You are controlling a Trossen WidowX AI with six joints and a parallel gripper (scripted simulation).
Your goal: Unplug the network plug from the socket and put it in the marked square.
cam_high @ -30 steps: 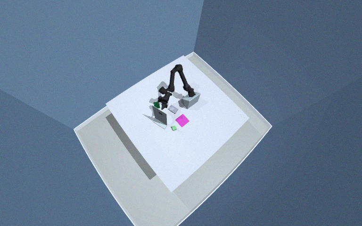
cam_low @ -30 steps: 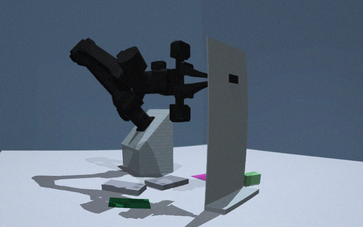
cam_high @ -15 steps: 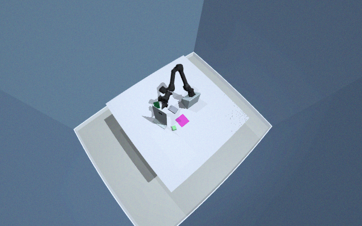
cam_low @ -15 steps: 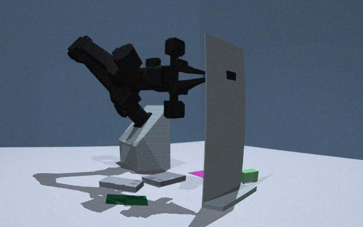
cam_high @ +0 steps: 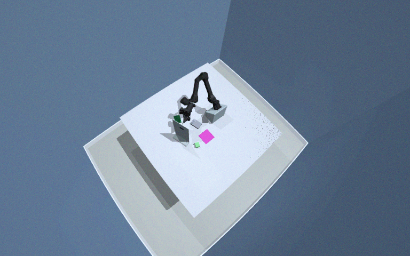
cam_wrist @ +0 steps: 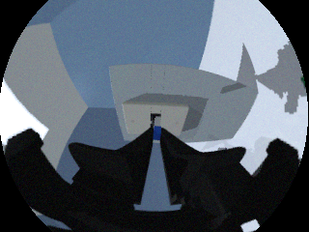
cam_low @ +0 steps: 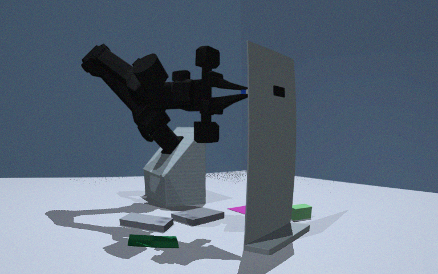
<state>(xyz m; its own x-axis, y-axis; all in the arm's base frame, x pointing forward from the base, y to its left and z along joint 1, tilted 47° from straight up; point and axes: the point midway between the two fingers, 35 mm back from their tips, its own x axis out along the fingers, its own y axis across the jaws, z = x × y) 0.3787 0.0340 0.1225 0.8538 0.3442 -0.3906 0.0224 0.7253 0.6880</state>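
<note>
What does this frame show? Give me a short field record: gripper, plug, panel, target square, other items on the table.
gripper: shut on the blue plug, fingers level, tips right beside the panel
blue plug: pinched between the fingertips at the panel's near face, high off the table
panel: upright on its base plate, dark socket opening showing
magenta square: nothing on it
other items: two grey slabs, dark green flat piece, light green block

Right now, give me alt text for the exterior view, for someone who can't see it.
A black robot gripper, reaching level, is shut on a small blue plug at the back face of a tall grey upright panel. On the white table below lie two grey slabs, a dark green tile, a magenta square and a light green block.
</note>
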